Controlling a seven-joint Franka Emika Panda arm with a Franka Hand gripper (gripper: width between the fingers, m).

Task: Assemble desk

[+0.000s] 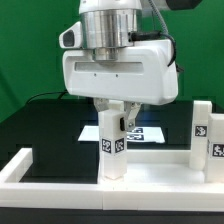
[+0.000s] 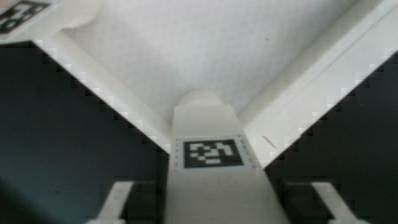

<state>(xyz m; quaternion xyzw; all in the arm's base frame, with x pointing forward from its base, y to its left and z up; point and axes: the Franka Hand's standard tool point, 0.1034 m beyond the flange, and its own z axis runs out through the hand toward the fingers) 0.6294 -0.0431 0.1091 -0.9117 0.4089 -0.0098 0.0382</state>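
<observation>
A white leg block (image 1: 112, 148) stands upright on a corner of the white tabletop slab just behind the front border rail, with a square tag on its face. My gripper (image 1: 113, 124) comes down over its top, and the fingers sit tight against its two sides. In the wrist view the same leg block (image 2: 215, 165) fills the middle with its tag facing the camera. The dark pads (image 2: 150, 203) of my gripper (image 2: 222, 206) press against its flanks. Two more leg blocks (image 1: 201, 124) (image 1: 213, 150) stand at the exterior view's right. The tabletop slab lies flat inside the border rail.
The long white border rail (image 1: 60, 178) runs along the front and turns up both sides. The marker board (image 1: 140, 131) lies flat behind the held leg. In the wrist view a broad white surface (image 2: 214, 55) spreads beyond the leg, with a tagged white part (image 2: 18, 15) at one corner.
</observation>
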